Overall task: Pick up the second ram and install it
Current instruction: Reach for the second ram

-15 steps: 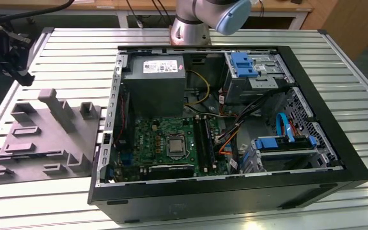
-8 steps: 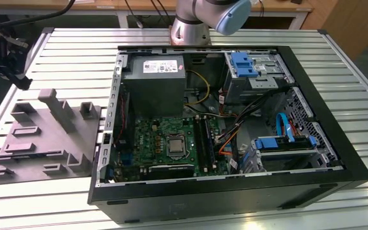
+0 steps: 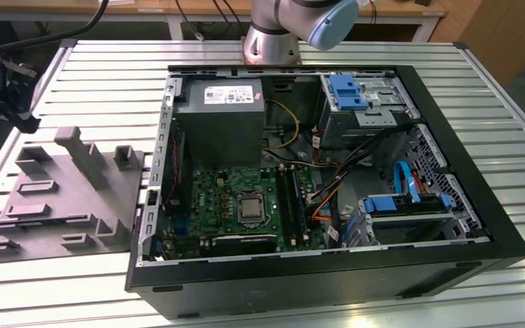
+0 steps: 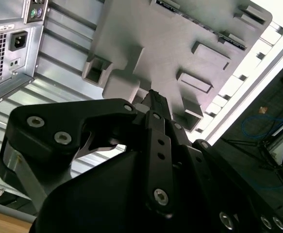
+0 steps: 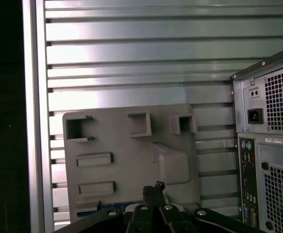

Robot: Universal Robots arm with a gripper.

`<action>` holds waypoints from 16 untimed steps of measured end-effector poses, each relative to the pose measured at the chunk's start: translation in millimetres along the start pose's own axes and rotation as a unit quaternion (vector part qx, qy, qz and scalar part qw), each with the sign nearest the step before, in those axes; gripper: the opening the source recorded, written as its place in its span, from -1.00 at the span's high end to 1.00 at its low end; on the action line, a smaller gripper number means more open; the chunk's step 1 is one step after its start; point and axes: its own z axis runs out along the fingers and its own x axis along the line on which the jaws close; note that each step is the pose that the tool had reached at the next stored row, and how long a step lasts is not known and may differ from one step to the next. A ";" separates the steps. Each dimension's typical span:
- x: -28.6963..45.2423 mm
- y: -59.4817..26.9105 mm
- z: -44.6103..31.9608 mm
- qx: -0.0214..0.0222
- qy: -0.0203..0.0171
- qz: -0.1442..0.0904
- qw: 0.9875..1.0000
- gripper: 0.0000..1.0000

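The claw (image 5: 153, 186) is hanging high above the grey tray (image 5: 126, 155). In both wrist views its two fingers are pressing together, and nothing is showing between them. I think the second ram stick (image 5: 107, 211) is the thin dark bluish strip lying across the tray, on the side far from the tray's three little pockets (image 5: 139, 124). The claw is hiding part of it. The tray is probably holding the stick in a groove so that the claw can pinch it from above. The tray is sitting flat on the metal table (image 3: 107, 75), just beside the open computer case (image 3: 335, 280), likely to make the trip short. The case is lying on its side, so the green board (image 3: 235, 198) inside is facing up. The pick-up is not yet done.
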 end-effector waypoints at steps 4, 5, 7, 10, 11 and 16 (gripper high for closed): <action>1.9 -3.3 3.9 0.000 0.006 0.000 1.000 0.80; 2.2 -4.4 4.9 0.001 0.009 0.000 1.000 0.80; 2.6 -6.5 6.8 0.001 0.013 0.000 1.000 0.80; 2.9 -10.8 8.6 0.001 0.015 0.001 1.000 0.80; 2.8 -12.3 9.2 0.001 0.015 0.001 1.000 0.80; 2.7 -15.3 10.1 -0.001 0.016 0.001 1.000 0.80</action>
